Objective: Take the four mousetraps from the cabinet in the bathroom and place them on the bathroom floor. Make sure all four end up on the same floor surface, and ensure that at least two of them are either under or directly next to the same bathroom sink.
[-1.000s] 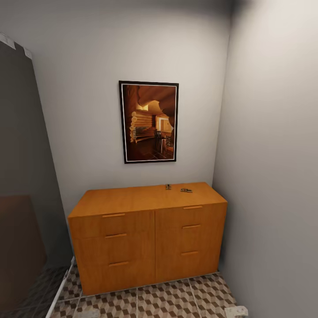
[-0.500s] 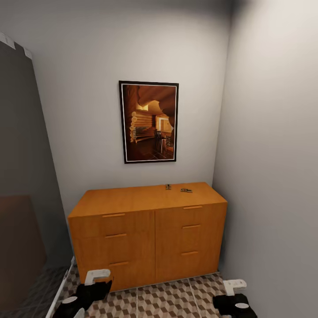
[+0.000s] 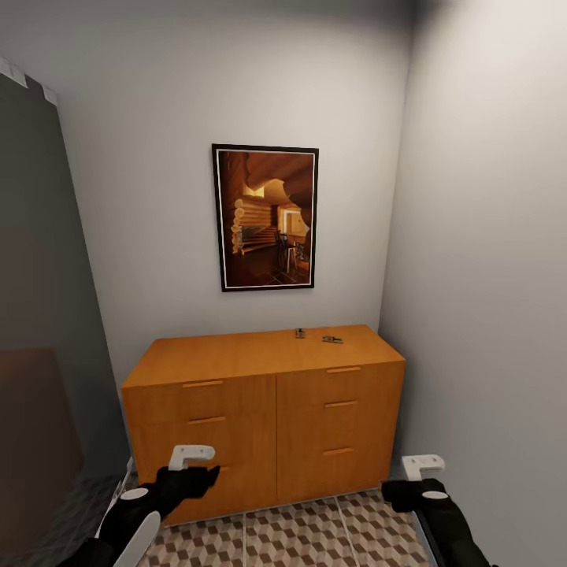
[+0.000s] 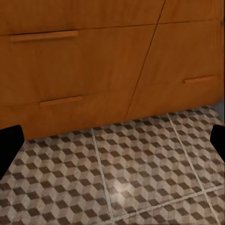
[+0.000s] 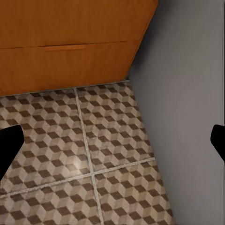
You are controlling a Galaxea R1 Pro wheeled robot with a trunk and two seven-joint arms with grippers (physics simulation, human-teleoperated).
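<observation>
Both end effectors, left (image 3: 193, 465) and right (image 3: 421, 472), hang wide open and empty above the cube-patterned tile floor (image 3: 307, 535), with two small brown mousetraps (image 3: 331, 339) up beyond them on the orange-brown wooden cabinet (image 3: 236, 409).

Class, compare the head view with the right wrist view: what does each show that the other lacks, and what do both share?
Head view alone: the framed picture, the cabinet's flat top with two small mousetraps near its back right, and both claws, left claw and right claw, raised in front of it. Right wrist view alone: a close look at the floor's pale grout lines. Both: the cabinet's front, the bathroom floor and the grey wall.
</observation>
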